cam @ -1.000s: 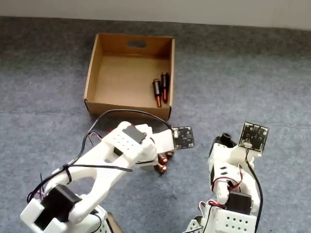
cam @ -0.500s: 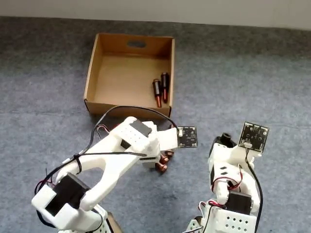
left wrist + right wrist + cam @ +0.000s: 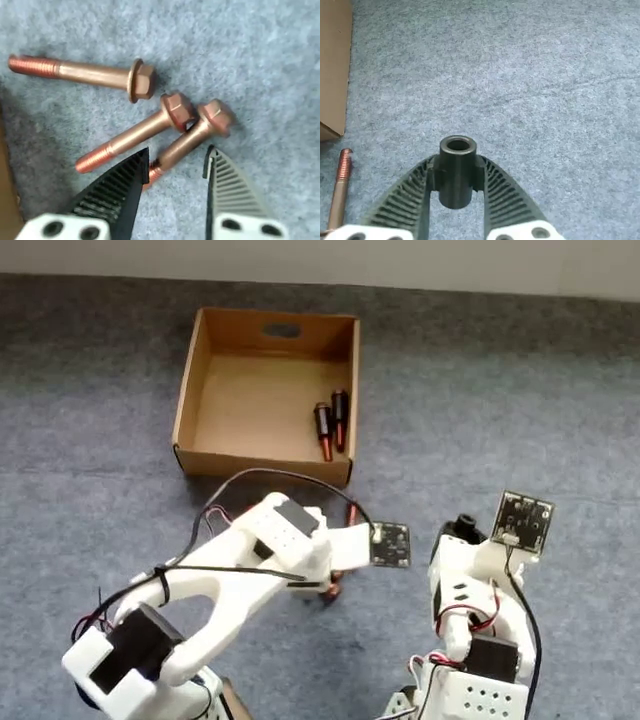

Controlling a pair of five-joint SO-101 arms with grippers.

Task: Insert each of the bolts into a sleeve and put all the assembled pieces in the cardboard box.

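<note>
Three copper bolts lie on the grey carpet under my left gripper [image 3: 175,155], which is open. One bolt [image 3: 192,135] has its shank between the fingertips; a second bolt [image 3: 140,131] lies beside it, touching head to head, and a third bolt [image 3: 85,74] lies farther off. My right gripper [image 3: 455,172] is shut on a black sleeve [image 3: 456,170], held upright with its bore showing. In the high view the cardboard box [image 3: 190,400] holds two assembled pieces [image 3: 332,423], and the left arm [image 3: 270,550] covers the bolts [image 3: 332,588] in front of the box.
The box's front wall [image 3: 262,466] stands just beyond the left arm. A box corner [image 3: 332,75] and a bolt's threaded end [image 3: 340,185] appear in the right wrist view. Open carpet [image 3: 520,400] lies to the right of the box.
The left arm has shifted only slightly over the bolts. The right arm has stayed still with the sleeve.
</note>
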